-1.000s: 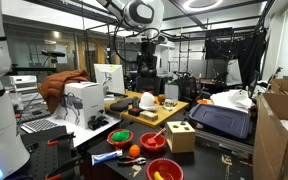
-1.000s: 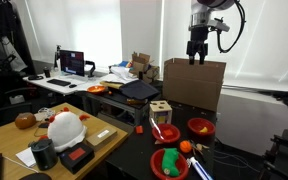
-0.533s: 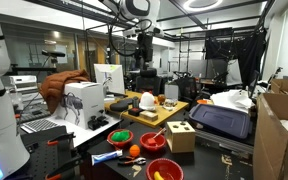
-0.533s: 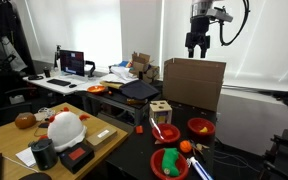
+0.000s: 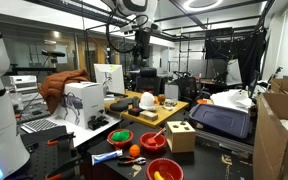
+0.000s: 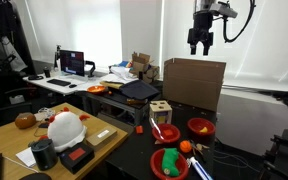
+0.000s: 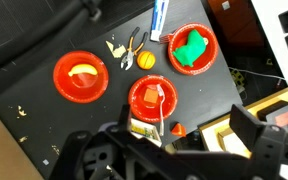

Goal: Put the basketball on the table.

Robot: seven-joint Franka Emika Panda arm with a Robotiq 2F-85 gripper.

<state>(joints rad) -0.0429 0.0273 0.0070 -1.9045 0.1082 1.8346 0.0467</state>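
My claw [image 6: 201, 44] has climbed higher, well above table [image 7: 119, 88], fingers spread, holding nothing. Basketball [image 7: 145, 61] lies on black top among red bowls [image 7: 80, 76], beside pliers [image 7: 134, 42]. Looks already placed; I judge this retreat.

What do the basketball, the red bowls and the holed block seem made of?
The basketball: probably rubber or plastic, orange with dark seams; too small to be sure. The red bowls: likely plastic, even bright red. The block: apparently wood, pale tan with cut holes.
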